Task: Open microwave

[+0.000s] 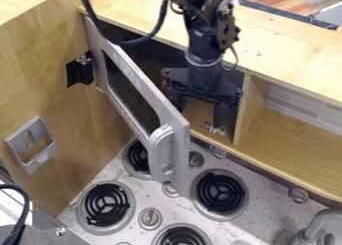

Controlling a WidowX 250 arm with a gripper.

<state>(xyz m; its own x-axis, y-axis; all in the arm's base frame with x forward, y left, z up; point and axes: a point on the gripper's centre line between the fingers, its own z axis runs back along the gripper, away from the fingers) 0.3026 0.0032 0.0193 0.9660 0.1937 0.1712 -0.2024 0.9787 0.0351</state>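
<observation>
The gripper hangs at the microwave's opening, right of the door, its two fingers spread apart with nothing seen between them. The grey-framed microwave door stands swung outward, hinged at its upper left, with its free end over the stove. Its light grey handle is on that free end, below and left of the gripper. Behind the gripper, part of the dark microwave interior shows; the arm hides some of it.
Below lies the stove top with several black coil burners and knobs. A wooden wall with a grey holder stands at left. To the right are an open wooden shelf and a grey faucet.
</observation>
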